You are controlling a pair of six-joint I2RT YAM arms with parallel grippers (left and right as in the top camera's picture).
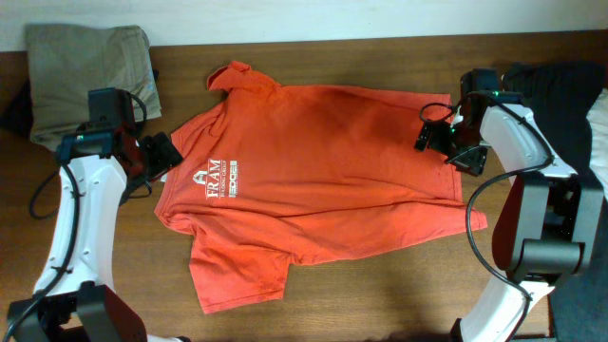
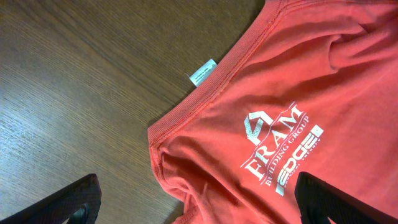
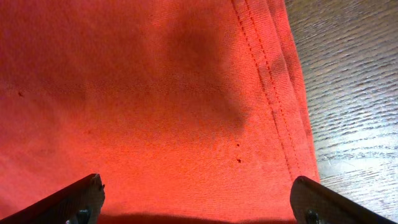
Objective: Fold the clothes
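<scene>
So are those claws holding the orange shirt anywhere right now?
Nothing held: left gripper open by the T-shirt collar, right gripper open over its hem.

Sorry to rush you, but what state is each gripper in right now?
Left gripper: open, empty, above the collar of the T-shirt.
Right gripper: open, empty, above the T-shirt hem.

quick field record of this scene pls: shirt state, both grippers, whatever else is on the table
garment: red-orange short-sleeved cotton T-shirt, spread out print side up, not yet folded
orientation: collar toward the left arm, hem toward the right arm
print: white lettering and logo near the collar
left gripper: open, over the collar edge, holding nothing
right gripper: open, over the hem, holding nothing
other items: khaki-olive folded garment, top left of the overhead view; black garment, right edge
surface: dark wooden table
</scene>
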